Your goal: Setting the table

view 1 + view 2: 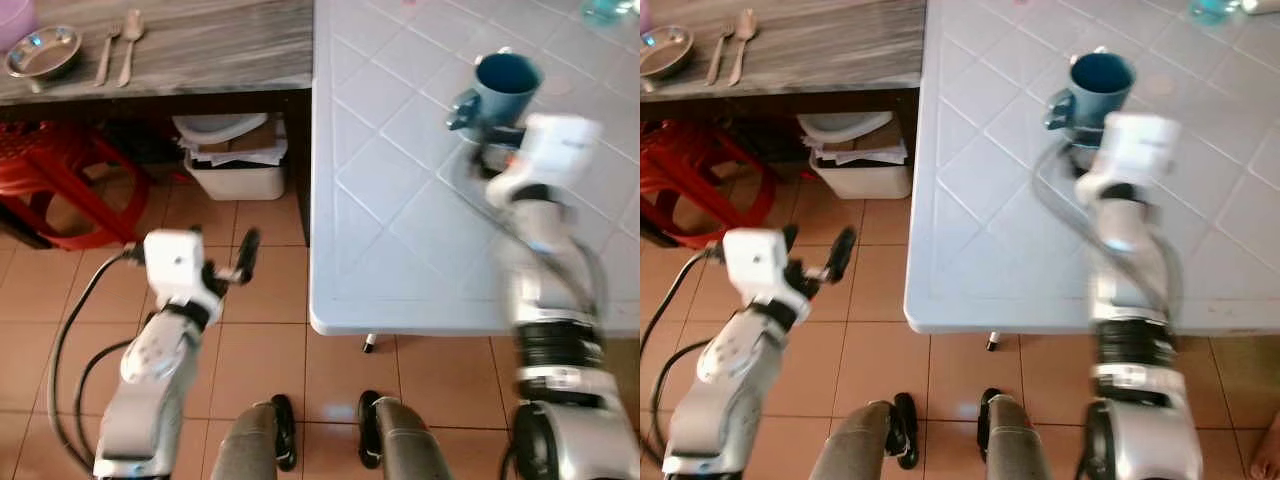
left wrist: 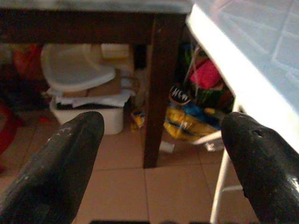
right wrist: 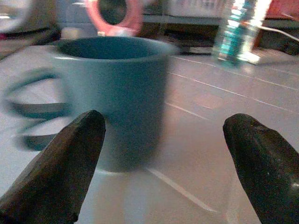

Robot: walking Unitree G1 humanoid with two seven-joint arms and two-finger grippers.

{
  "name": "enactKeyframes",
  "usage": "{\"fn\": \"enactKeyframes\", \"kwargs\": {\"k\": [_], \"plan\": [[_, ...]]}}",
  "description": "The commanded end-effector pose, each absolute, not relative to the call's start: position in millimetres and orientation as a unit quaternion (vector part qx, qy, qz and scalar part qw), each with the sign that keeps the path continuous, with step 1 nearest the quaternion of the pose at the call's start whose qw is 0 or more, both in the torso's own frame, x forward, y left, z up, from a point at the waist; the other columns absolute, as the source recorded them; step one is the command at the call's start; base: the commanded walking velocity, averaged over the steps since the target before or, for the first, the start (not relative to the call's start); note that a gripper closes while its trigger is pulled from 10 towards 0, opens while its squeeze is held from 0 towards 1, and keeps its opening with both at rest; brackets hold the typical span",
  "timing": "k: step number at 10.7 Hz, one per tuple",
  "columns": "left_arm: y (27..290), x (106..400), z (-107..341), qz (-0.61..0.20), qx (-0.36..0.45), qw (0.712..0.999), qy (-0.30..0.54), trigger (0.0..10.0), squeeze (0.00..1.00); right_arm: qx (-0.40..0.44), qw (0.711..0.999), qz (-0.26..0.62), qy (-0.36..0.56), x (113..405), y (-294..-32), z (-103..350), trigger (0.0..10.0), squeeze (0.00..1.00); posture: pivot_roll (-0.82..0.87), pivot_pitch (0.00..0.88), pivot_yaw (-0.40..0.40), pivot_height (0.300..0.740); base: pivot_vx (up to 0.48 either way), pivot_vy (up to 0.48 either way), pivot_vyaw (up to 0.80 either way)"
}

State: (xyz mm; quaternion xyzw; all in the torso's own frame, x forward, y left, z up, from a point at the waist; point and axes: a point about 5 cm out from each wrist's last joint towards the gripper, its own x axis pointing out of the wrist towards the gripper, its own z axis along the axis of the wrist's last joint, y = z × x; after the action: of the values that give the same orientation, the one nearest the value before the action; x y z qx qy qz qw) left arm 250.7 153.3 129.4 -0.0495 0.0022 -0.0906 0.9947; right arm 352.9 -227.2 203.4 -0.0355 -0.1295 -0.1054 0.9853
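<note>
With the teal ceramic mug [image 1: 507,85] upright on the white tiled counter [image 1: 400,200], I hold the right gripper [image 3: 163,154] fingers open beside it, left gripper [image 2: 159,154] open, idle.

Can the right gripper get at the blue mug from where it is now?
Probably yes. The right gripper is open just short of the blue mug on the white table, with nothing between its fingers and the mug.

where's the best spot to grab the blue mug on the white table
Probably across the body of the blue mug, coming level from the near side where the right gripper is, open. It stands upright, and its handle sticks out toward the robot's left, clear of the fingers.
</note>
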Motion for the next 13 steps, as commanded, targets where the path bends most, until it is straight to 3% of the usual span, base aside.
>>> {"fn": "enactKeyframes", "kwargs": {"k": [1, 13], "plan": [[154.3, 249.1, 130.8, -0.091, -0.045, 0.995, 0.003, 10.0, 0.00, -0.031, 0.987, -0.103, -0.119, 352.0, -226.2, 197.9, 10.0, 0.00, 0.03, 0.265, 0.092, 0.740, 0.000, 0.000, 0.00], [164.6, 235.6, 133.7, -0.099, -0.027, 0.994, 0.028, 10.0, 0.00, -0.051, 0.976, -0.149, -0.151, 356.1, -269.3, 225.2, 10.0, 0.00, 0.08, 0.334, 0.136, 0.740, 0.000, 0.000, 0.00]]}}
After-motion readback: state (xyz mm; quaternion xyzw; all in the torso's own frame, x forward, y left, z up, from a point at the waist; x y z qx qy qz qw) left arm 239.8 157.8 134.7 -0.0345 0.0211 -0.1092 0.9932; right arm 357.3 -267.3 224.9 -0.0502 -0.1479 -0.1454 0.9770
